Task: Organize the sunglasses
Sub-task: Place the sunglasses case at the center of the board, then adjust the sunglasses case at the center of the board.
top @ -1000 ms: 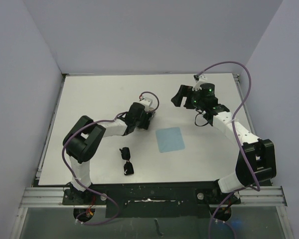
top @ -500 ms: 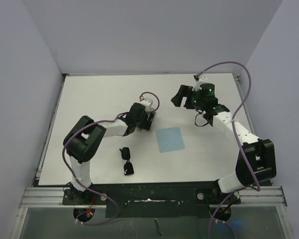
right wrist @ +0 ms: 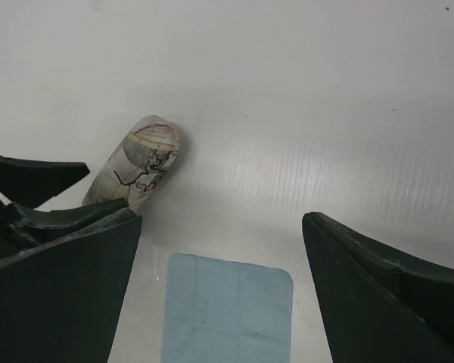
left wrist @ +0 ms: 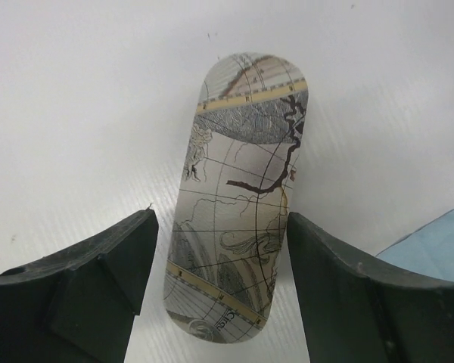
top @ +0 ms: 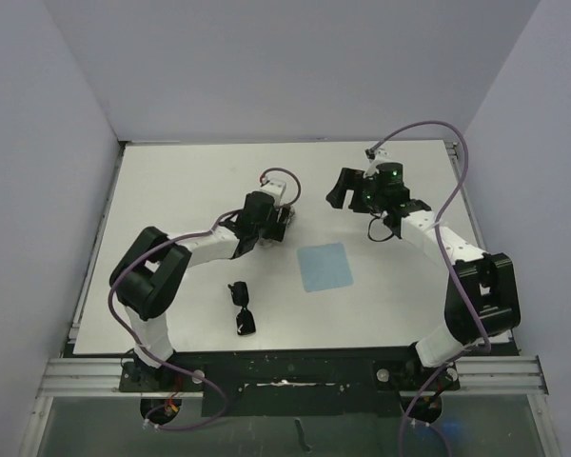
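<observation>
Both sets of jaws stood spread: the left gripper (left wrist: 220, 231) loosely straddled the map-print case (left wrist: 242, 174), the right gripper (right wrist: 221, 227) hovered empty, and the sunglasses (top: 242, 307) lay well apart.

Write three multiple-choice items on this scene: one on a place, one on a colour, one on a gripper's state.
1. Where are the sunglasses?
A. On the table, left of the cloth.
B. On the cloth.
C. At the table's far edge.

2. What colour is the cloth?
A. Red.
B. Black.
C. Light blue.

3. How is the right gripper?
A. Shut on the cloth.
B. Open, empty.
C. Shut on the sunglasses.

Answers:
1 A: the top view shows them on bare table left of the cloth.
2 C: it looks pale blue from above and from the right wrist.
3 B: its fingers stand wide apart with table and part of the cloth between.
</observation>
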`<control>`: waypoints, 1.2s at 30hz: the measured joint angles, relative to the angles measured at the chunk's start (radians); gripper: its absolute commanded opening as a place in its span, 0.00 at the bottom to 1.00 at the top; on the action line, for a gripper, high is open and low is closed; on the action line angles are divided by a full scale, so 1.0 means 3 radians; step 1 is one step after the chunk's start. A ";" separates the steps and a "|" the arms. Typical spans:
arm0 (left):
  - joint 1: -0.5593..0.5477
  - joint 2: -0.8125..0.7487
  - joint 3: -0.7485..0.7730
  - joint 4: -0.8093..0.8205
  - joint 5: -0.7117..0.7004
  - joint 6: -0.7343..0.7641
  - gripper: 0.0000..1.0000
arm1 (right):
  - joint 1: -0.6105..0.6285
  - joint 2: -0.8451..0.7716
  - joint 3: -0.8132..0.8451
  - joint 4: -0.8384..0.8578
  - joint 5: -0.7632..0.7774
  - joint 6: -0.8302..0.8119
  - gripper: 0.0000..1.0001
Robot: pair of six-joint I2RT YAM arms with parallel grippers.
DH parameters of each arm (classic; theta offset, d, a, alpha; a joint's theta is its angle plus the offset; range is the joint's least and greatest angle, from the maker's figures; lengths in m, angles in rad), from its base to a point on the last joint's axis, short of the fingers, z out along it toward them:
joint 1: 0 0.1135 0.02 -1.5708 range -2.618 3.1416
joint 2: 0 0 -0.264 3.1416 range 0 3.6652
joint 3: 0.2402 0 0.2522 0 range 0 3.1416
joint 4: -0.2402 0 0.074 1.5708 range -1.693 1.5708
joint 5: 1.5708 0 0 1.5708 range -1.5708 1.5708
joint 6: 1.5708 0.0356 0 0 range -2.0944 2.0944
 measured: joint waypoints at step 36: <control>0.0033 -0.1845 -0.1625 0.0228 -0.1615 -0.1049 0.12 | 0.1222 0.1053 0.0601 -0.0449 0.0439 -0.0318 0.56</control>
